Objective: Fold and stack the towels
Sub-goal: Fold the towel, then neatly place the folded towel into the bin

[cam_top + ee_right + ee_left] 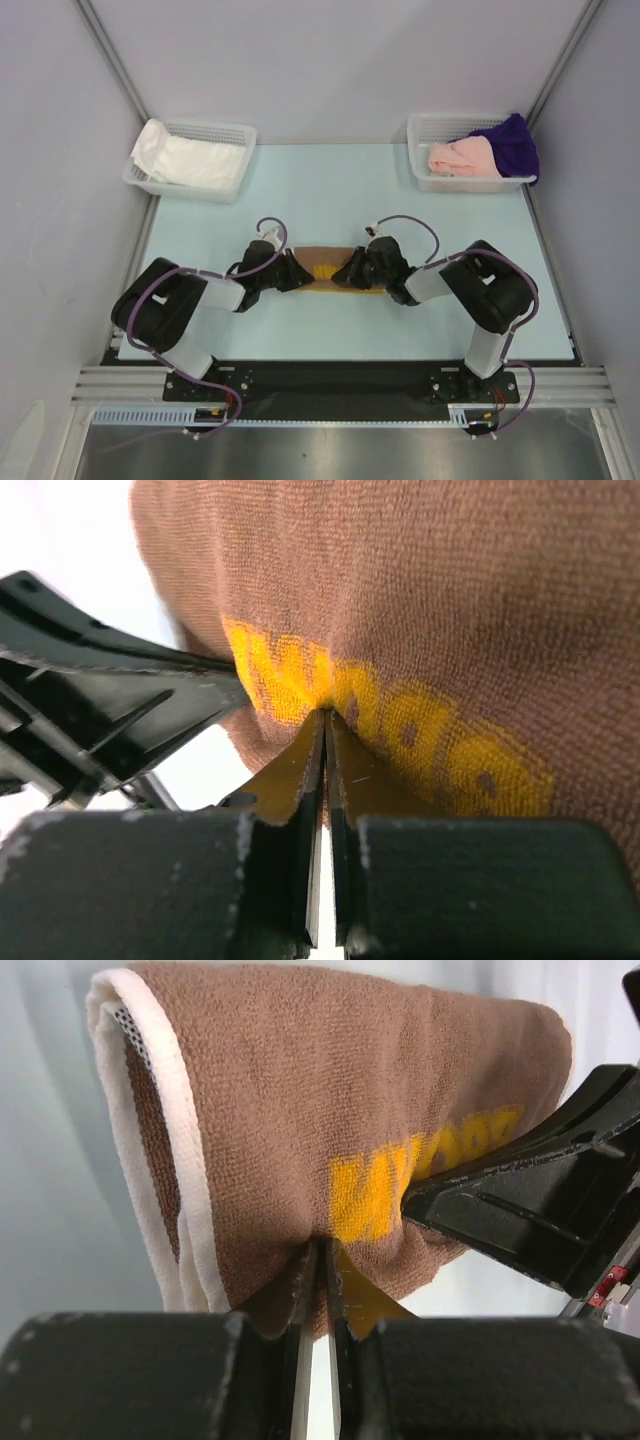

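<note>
A brown towel (322, 262) with yellow lettering lies at the table's middle, between both grippers. My left gripper (296, 272) is shut on its left part; in the left wrist view the jaws pinch a fold of the brown towel (300, 1120) at the gripper (325, 1260), beside a white hem. My right gripper (352, 270) is shut near the towel's middle; in the right wrist view the gripper (325, 730) nips the brown towel (420, 600) at its yellow print. A white towel (195, 158) fills the left basket. Pink (462, 157) and purple (512, 143) towels sit in the right basket.
Two white mesh baskets stand at the back: one far left (236, 130), one far right (425, 126). Grey walls close in the pale blue table (330, 190) on three sides. The opposite arm's black gripper shows in each wrist view.
</note>
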Controlling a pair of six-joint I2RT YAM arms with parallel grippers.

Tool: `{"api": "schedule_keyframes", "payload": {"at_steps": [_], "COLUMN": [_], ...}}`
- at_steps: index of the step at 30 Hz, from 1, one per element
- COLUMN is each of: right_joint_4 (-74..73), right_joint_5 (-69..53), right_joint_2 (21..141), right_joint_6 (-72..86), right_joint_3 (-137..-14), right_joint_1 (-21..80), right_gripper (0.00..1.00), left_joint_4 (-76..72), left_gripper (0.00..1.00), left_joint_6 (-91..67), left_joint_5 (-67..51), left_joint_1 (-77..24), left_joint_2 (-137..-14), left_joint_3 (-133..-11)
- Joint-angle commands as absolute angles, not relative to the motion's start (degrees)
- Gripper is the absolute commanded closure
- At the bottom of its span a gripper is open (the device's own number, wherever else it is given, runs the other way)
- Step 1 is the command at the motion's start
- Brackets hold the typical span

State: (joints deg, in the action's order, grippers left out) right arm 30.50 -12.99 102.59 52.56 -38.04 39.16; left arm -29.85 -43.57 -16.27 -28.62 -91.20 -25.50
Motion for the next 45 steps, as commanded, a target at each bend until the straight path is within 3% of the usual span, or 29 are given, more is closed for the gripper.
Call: {"api": "schedule_keyframes", "payload": {"at_steps": [1,9,16,19,23,26,31,39,45], "right_joint_4": [44.10,58.25,60.82,56.62,53.45,49.49,42.98,38.94,37.88], "right_joint_5": [-13.45,-13.61,-20.91,-22.76,-22.85,-22.68,-21.80,-21.71,-21.71], "right_joint_2": [104.59,102.83,103.36,103.88,104.06,103.45,101.87,99.23,98.35], "right_joint_6": [57.21,60.64,60.47,58.98,57.75,55.90,53.00,51.24,50.71], "right_joint_3": [-32.89,-15.14,-13.27,-15.64,-17.66,-18.54,-21.00,-21.62,-22.15], "right_joint_1": [39.82,31.40,23.56,23.73,23.21,22.33,21.80,20.57,20.48], "right_gripper": [0.97,0.97,0.97,0.97,0.98,0.98,0.99,0.99,0.99], "left_joint_4": [-32.52,-29.98,-24.70,-22.69,-12.59,-7.83,-5.27,-5.10,-5.97], "left_gripper": [0.88,0.89,0.89,0.78,0.48,0.43,0.43,0.47,0.41], "left_joint_6": [-44.47,-44.21,-41.67,-39.47,-37.53,-36.74,-35.51,-34.37,-34.01], "left_joint_5": [-15.48,-12.57,-11.60,-11.78,-5.29,-2.03,-2.37,-15.27,-20.82], "left_joint_1": [-29.18,-28.92,-27.86,-27.68,-27.34,-25.50,-23.12,-19.86,-19.95], "left_joint_2": [-94.56,-93.78,-89.13,-84.74,-77.88,-74.89,-76.64,-88.75,-94.65], "left_joint_3": [-23.47,-22.41,-24.25,-26.18,-30.75,-32.08,-32.87,-38.14,-40.60]}}
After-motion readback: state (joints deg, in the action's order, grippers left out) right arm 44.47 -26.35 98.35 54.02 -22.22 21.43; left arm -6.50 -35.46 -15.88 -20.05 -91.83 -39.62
